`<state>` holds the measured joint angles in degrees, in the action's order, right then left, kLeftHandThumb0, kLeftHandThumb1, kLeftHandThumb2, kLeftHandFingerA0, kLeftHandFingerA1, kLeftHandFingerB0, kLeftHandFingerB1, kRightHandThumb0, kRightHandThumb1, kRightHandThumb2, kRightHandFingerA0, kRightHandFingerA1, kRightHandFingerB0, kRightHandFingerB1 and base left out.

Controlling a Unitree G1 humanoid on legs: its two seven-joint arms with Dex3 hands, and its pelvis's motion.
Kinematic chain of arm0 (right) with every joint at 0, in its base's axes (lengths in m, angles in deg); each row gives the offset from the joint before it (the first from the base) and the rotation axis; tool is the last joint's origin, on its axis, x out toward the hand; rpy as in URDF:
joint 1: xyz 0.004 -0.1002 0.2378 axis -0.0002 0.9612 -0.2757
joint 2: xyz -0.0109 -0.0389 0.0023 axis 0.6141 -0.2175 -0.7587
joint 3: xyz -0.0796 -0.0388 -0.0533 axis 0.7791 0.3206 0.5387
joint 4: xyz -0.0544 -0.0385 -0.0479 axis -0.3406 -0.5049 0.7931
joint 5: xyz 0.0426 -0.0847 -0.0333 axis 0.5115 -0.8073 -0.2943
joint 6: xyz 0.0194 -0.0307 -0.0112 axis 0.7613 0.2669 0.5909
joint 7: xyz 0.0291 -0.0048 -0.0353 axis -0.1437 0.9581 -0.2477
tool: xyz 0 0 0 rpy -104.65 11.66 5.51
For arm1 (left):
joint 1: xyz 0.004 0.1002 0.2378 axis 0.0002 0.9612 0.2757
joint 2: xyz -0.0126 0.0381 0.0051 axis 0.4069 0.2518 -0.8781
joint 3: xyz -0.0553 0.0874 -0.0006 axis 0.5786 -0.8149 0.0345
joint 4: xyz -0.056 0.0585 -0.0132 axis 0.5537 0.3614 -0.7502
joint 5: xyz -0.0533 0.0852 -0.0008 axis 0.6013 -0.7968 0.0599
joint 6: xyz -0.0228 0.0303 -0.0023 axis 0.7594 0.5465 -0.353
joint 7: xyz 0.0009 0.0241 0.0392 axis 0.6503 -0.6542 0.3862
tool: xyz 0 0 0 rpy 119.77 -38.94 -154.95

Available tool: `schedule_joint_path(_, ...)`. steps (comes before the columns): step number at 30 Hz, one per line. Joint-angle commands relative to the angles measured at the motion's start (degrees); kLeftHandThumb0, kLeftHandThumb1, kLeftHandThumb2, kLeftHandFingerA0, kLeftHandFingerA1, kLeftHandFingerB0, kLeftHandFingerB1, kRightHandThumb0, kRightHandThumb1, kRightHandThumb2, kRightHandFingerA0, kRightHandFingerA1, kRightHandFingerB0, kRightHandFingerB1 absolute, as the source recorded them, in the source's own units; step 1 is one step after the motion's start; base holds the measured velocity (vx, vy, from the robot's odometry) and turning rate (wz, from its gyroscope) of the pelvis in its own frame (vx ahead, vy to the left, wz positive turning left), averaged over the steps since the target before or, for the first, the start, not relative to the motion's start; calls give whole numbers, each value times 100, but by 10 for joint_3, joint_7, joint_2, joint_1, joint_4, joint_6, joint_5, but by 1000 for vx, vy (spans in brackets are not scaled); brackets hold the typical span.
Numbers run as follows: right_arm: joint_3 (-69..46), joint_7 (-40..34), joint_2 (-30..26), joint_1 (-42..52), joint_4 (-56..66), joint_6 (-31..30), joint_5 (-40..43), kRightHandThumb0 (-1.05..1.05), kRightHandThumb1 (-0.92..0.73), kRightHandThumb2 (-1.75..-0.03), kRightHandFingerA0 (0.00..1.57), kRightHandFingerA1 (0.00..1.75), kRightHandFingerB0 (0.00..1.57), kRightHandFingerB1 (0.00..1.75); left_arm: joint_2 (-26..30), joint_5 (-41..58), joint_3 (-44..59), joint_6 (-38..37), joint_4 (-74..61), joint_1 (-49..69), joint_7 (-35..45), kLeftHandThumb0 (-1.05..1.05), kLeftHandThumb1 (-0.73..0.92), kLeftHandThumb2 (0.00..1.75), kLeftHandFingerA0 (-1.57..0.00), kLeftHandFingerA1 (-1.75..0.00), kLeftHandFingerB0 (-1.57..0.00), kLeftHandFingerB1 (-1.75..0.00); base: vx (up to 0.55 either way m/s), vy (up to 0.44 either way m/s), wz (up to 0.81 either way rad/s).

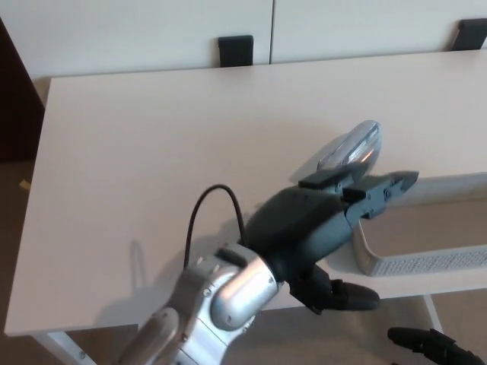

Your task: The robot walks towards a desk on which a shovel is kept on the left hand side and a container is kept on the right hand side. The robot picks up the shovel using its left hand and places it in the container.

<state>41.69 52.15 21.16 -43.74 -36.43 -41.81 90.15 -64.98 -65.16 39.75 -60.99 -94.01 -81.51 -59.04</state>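
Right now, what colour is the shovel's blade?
Shiny silver metal, seen in the head view: shovel blade.

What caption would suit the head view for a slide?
Left hand opens over the shovel on the desk, its metal blade tilted up beside the grey container.

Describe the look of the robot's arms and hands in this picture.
The left robot hand is matte black, with a rounded back and thick tapered fingers. Its wrist is a silver metal cylinder, and a thin black cable loops above it. Of the right robot hand only black fingertips show at the bottom edge.
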Motion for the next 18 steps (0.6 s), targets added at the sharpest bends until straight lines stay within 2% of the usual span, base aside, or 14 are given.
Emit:
schedule_joint_path(1, -1, -8, -22, -2, 0, 9, -17, -32, -57, -68, 56, 84, 46, 70, -22, -235, -36, 205, 83, 35, -147, -70, 44, 80, 0, -10, -4, -17, 0, 0, 0)
schedule_joint_path(3, -2, -7, -23, 1, 1, 8, -16, -35, -57, -67, 56, 84, 47, 70, -16, -248, -32, 207, 82, 33, -158, -70, 44, 81, 0, -12, -2, -17, 0, 0, 0)
schedule_joint_path(4, -4, -8, -23, 1, 1, 3, -14, -33, -56, -67, 54, 82, 47, 70, -12, -256, -30, 207, 84, 29, -170, -71, 54, 59, 0, -21, 0, -21, 0, 0, 0)
schedule_joint_path(5, -6, -6, -22, 0, -2, 5, -11, -32, -55, -69, 54, 82, 47, 71, -11, -251, -24, 202, 82, 28, -173, -68, 43, 82, 0, -16, 0, -17, 0, 0, 0)
schedule_joint_path(7, -6, -4, -22, 1, -1, 3, -10, -31, -57, -68, 52, 79, 47, 71, -3, -254, -8, 203, 66, 22, -170, -67, 43, 82, 0, -17, -6, -21, 0, 0, 0)
schedule_joint_path(13, 4, -7, -25, 11, 5, 11, -23, -34, -59, -68, 55, 82, 45, 70, 3, -260, 12, 203, 40, 29, -179, -65, 43, 80, 0, -17, -5, -21, 0, 0, 0)
schedule_joint_path(14, 3, -6, -24, 14, 7, 10, -21, -33, -58, -68, 55, 82, 45, 70, 1, -265, 14, 206, 43, 28, -188, -65, 53, 56, 0, -24, -4, -25, 0, 0, 0)
schedule_joint_path(15, 3, -4, -25, 15, 8, 11, -21, -32, -59, -68, 55, 81, 44, 69, 1, -274, 15, 208, 46, 27, -201, -66, 43, 76, -4, -21, -6, -22, 0, 0, 0)
schedule_joint_path(16, 3, -4, -25, 14, 8, 10, -21, -32, -59, -69, 54, 80, 44, 68, 3, -279, 16, 207, 48, 23, -209, -65, 53, 56, -4, -25, -5, -24, 0, 0, 0)
schedule_joint_path(17, 3, -4, -25, 13, 9, 9, -22, -32, -60, -68, 54, 80, 44, 68, 4, -280, 19, 203, 49, 21, -217, -65, 42, 80, -3, -23, -4, -21, 0, 0, 0)
schedule_joint_path(18, 2, -5, -25, 12, 6, 7, -21, -31, -60, -66, 55, 80, 45, 68, 4, -280, 21, 200, 47, 21, -220, -67, 43, 79, -4, -21, -4, -16, 0, 0, 0)
